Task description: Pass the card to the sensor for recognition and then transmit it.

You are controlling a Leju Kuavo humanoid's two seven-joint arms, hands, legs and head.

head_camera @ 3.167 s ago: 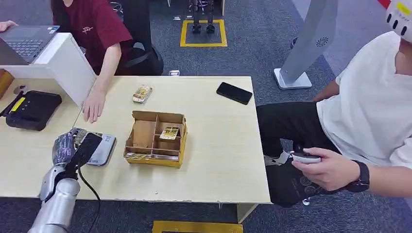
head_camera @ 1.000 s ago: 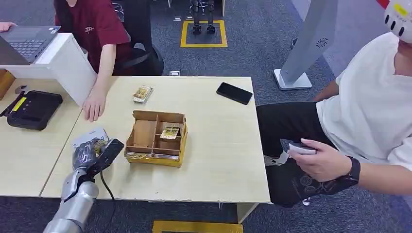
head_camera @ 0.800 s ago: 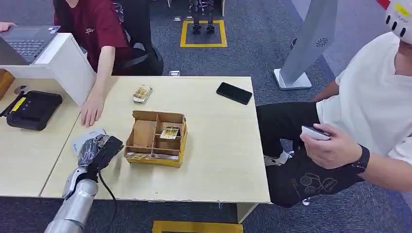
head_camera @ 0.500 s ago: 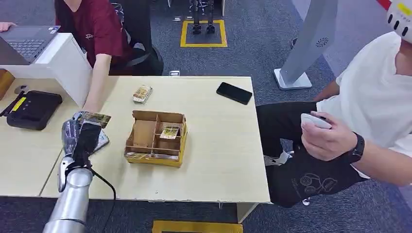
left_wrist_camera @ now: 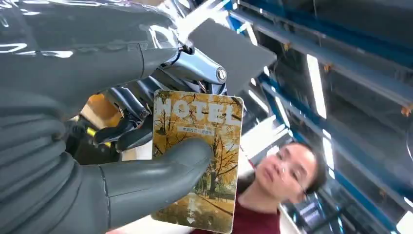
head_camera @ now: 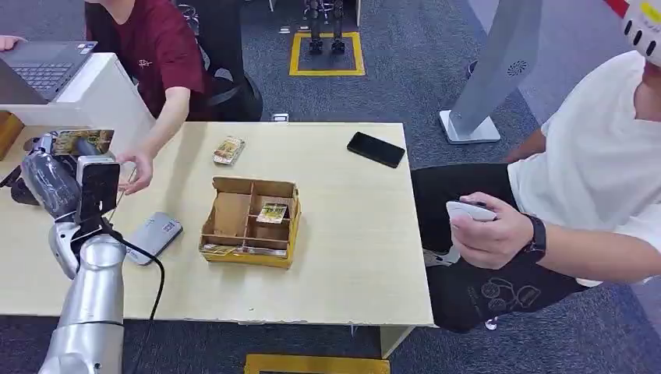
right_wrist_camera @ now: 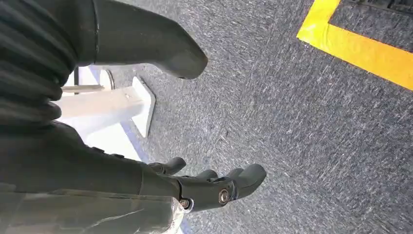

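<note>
Left hand (head_camera: 58,183): raised at the left edge of the head view, above the tabletop (head_camera: 343,265); it grips the card between thumb and fingers.
Right hand (right_wrist_camera: 146,122): hangs over grey carpet with a yellow stripe, fingers apart, holding nothing.
Card (left_wrist_camera: 198,161): upright in the left hand, autumn-tree picture with "HOTEL" printed on it; in the head view it stands at the upper left (head_camera: 82,142).
Sensor (head_camera: 153,237): small grey box lying flat, left of centre, just right of the left arm.
Cardboard box (head_camera: 251,222): centre, divided into compartments, one with a card in it.
Person's hand (head_camera: 134,173): reaching toward the card, just right of it.
Black phone (head_camera: 376,149): far edge, upper centre.
</note>
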